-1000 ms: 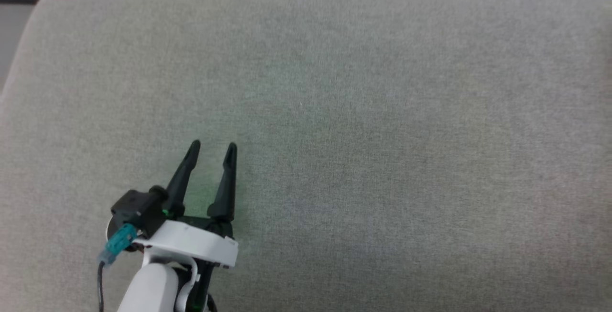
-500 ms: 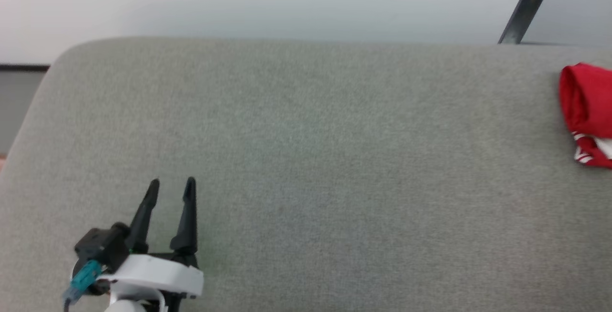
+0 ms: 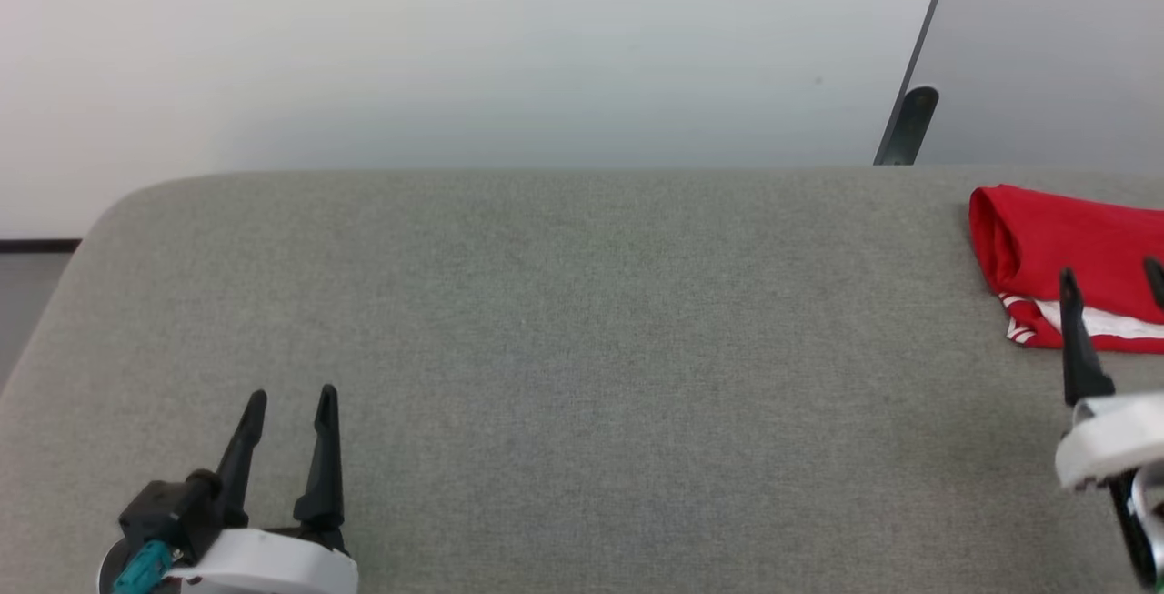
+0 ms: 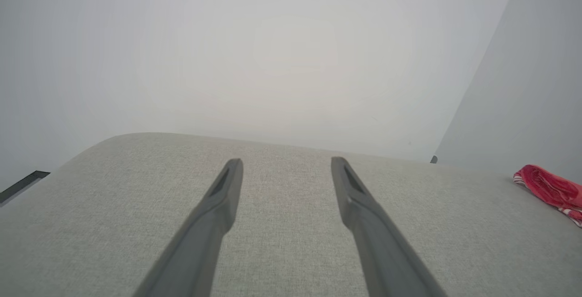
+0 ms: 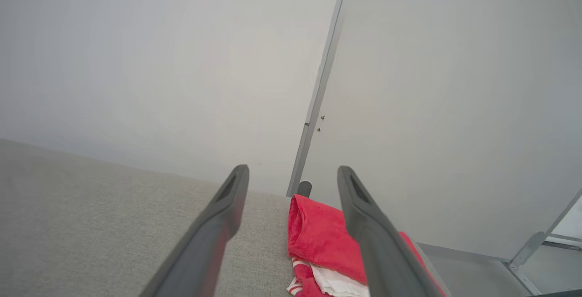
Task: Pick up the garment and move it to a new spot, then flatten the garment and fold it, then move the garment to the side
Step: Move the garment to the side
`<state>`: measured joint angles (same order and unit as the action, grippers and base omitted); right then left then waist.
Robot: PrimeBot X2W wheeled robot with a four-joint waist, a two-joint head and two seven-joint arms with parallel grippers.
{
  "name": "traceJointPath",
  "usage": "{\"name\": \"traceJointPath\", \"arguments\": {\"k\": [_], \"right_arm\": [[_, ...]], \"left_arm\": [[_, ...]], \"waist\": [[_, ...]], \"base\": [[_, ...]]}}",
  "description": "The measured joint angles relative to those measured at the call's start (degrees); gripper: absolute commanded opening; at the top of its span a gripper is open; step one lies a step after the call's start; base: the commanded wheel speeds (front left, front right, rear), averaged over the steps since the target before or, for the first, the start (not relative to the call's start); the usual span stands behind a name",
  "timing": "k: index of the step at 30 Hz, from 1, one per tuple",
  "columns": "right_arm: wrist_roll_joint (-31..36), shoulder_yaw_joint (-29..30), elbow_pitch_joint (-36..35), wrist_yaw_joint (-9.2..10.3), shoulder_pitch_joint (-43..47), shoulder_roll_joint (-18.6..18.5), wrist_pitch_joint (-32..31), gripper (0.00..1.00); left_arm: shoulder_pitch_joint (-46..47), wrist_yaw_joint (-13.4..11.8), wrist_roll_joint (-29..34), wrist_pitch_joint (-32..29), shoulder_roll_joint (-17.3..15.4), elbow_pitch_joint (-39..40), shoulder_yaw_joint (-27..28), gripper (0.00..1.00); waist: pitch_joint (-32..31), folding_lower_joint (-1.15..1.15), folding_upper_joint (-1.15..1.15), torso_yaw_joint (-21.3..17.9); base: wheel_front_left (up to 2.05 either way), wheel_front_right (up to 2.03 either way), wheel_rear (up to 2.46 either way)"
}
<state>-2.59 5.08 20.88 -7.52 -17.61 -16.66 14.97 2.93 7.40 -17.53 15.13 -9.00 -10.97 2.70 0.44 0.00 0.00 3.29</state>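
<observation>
**Head view.** Left hand (image 3: 292, 392): two long, dark, tapered fingers (image 3: 323, 458) on a white collar, spread wide with nothing between them. It sits over the surface (image 3: 582, 348), a grey woven fabric with a fine, even weave and rounded corners. The garment (image 3: 1055, 230) is well off to this hand's right. It is red jersey folded into a compact bundle with one rolled, rounded edge, and red-white striped trim and a white layer show at the near side. Right hand (image 3: 1110, 268): spread wide and empty, with its tips overlapping the garment's near edge. I cannot tell whether they touch it.

**Left wrist view.** The matte fingers are wide apart and empty above the weave. The garment lies ahead and far to the right of this hand, as a low, crumpled red ridge. A smooth pale wall (image 4: 273, 60) stands beyond.

**Right wrist view.** The fingers are wide apart and grip nothing. The garment lies just ahead, between the tips and passing under the right finger. The rolled fold faces left, with the white and striped layers beneath it.
</observation>
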Motion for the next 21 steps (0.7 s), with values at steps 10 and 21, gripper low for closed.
{"name": "traceJointPath", "arguments": {"k": [10,21], "right_arm": [[-0.25,1.43,-6.54,0.00,9.78,4.99,0.00,1.00],[-0.87,0.70,-8.13,0.00,13.35,7.35,0.00,1.00]], "left_arm": [[-2.92,0.01,-1.32,0.00,-1.90,0.99,0.23,1.00],[-4.22,0.00,-2.79,0.00,-2.70,0.65,0.96,1.00]], "waist": [[-2.03,0.00,0.00,-0.06],[-2.80,0.00,0.00,-0.19]], "base": [[0.00,0.00,0.00],[0.00,0.00,0.00]]}}
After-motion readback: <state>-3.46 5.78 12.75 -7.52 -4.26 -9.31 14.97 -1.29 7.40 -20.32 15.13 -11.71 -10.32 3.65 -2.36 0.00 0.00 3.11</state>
